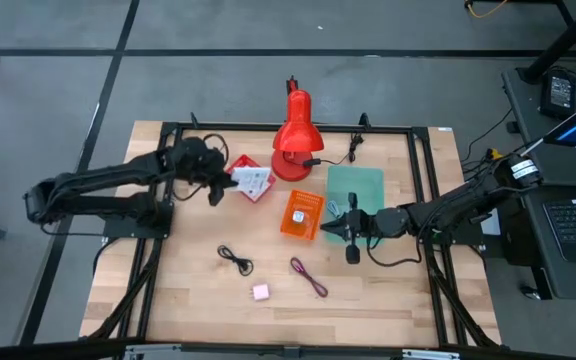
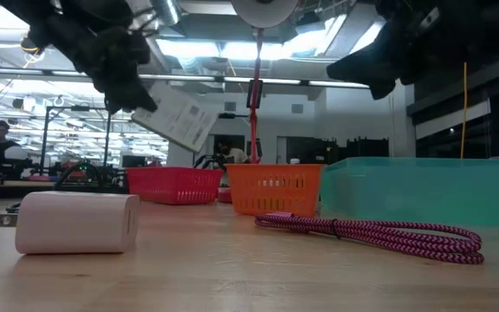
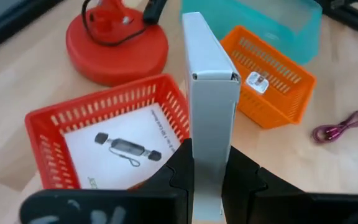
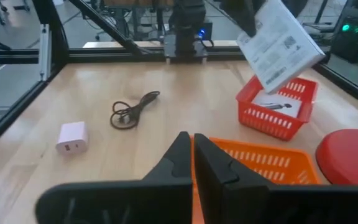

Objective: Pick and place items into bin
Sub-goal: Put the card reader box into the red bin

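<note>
Now I am holding the white box (image 3: 211, 93) clenched in my left gripper (image 3: 207, 180) above the red basket (image 3: 48, 124), needing to release it there, while my right gripper (image 4: 192, 155) is hovering, pinched empty, over the orange basket (image 4: 272, 163).

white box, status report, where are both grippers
Left gripper shut on white box, held above red basket. Right gripper shut, empty, over orange basket. Nothing in the way.
</note>
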